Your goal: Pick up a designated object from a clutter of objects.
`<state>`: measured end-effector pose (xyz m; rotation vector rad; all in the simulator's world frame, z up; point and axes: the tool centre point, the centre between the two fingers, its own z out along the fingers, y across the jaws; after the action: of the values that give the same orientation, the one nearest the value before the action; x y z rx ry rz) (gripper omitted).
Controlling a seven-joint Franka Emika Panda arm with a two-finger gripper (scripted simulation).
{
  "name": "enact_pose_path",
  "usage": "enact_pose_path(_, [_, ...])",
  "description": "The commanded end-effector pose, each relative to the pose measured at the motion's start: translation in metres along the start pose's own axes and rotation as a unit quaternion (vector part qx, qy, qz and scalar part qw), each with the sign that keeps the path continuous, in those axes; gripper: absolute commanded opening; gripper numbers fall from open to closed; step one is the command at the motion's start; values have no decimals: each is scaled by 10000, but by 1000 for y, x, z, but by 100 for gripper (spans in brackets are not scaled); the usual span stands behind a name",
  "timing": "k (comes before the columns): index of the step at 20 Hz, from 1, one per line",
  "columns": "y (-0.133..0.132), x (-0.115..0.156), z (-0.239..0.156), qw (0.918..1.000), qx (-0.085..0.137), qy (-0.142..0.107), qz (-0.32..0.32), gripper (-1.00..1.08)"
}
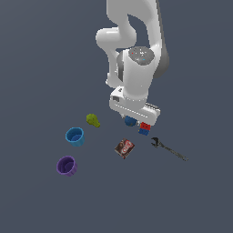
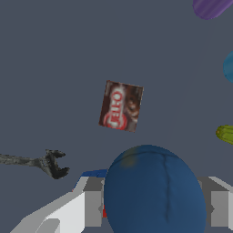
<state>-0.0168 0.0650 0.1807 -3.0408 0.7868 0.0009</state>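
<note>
The designated object, a small dark blue ball (image 1: 130, 121), rests on the floor under the arm's white hand. In the wrist view the ball (image 2: 154, 191) looms large and sits between the two grey fingers (image 2: 93, 207). My gripper (image 1: 132, 118) is lowered around it, one finger on each side. A thin gap shows beside one finger, so the gripper reads as open. The rest of the clutter of objects lies around it. The red-and-blue cube (image 1: 144, 129) is right next to the ball, and only its edge (image 2: 93, 173) peeks past a finger in the wrist view.
A brown box (image 1: 124, 148) (image 2: 121, 106) lies in front of the ball. A dark wrench (image 1: 166, 148) (image 2: 45, 163) lies toward the exterior view's right. A green lump (image 1: 93, 120), a blue cup (image 1: 74, 136) and a purple cup (image 1: 67, 165) stand toward the exterior view's left.
</note>
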Motion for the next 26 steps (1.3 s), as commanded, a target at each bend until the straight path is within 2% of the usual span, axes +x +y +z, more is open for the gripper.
enact_pose_path(1, [14, -4, -20, 10000, 6, 1, 0, -100])
enact_pose_path(19, [124, -28, -173, 10000, 15, -6, 0, -100])
enact_pose_path(26, [158, -33, -221, 10000, 9, -3, 4, -100])
